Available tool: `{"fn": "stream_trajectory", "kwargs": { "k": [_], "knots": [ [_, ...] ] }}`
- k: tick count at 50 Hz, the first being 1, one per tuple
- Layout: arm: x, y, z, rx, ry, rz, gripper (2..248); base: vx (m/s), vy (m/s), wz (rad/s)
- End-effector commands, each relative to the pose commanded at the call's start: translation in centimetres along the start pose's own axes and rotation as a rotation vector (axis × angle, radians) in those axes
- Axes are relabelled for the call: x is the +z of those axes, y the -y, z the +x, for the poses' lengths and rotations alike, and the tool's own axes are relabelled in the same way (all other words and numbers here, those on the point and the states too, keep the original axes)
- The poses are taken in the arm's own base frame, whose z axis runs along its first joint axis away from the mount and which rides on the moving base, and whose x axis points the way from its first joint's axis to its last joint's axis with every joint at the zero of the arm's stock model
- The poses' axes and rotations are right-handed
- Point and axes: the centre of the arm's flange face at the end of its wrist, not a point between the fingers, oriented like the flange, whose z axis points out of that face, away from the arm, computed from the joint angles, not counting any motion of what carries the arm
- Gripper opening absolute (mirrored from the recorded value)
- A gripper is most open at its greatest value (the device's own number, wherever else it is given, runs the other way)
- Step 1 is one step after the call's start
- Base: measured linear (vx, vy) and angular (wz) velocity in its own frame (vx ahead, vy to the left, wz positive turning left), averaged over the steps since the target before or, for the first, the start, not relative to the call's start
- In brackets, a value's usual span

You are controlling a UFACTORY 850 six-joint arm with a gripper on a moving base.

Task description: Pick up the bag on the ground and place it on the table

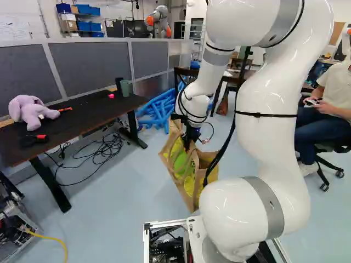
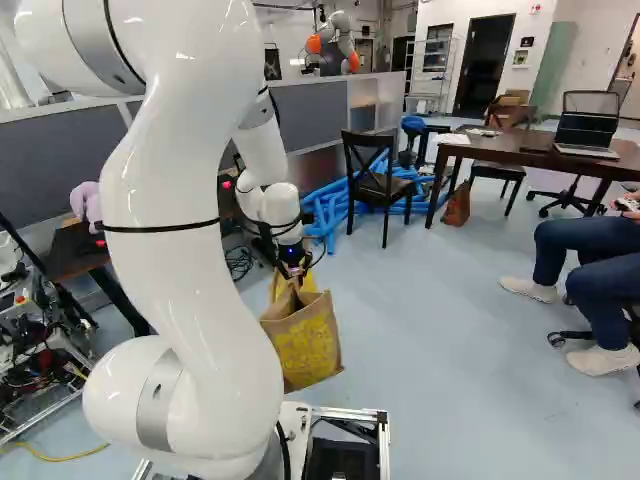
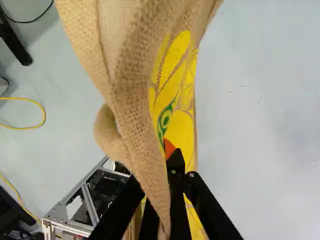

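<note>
Below the wrist, the gripper (image 1: 190, 138) is shut on the upper edge of the tan burlap bag (image 1: 205, 159), which hangs tilted beneath it. Yellow print marks the bag (image 2: 305, 340) in the right base view; whether its bottom touches the floor I cannot tell. In the wrist view, burlap of the bag (image 3: 132, 95) is pinched at the gripper (image 3: 168, 156) and partly covers the fingers; one orange pad (image 3: 169, 148) shows. A dark table (image 1: 82, 118) stands at the left of the left base view, with its top higher than the bag's bottom.
A purple plush toy (image 1: 33, 111) and a green cup (image 1: 125, 87) sit on the dark table. Cables (image 1: 98, 153) lie beside its legs. Blue tubes (image 1: 156, 109) and a chair (image 2: 375, 185) are beyond the bag. Another table (image 2: 500, 150) holds a laptop. Another robot (image 2: 335, 40) stands behind the partition.
</note>
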Motion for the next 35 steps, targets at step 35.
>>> {"fn": "stream_trajectory", "kwargs": {
  "k": [35],
  "knots": [
    [-4.8, 3.0, 3.6, -0.130, 0.053, 0.045, 21, 0.000, 0.000, 0.000]
  ]
}}
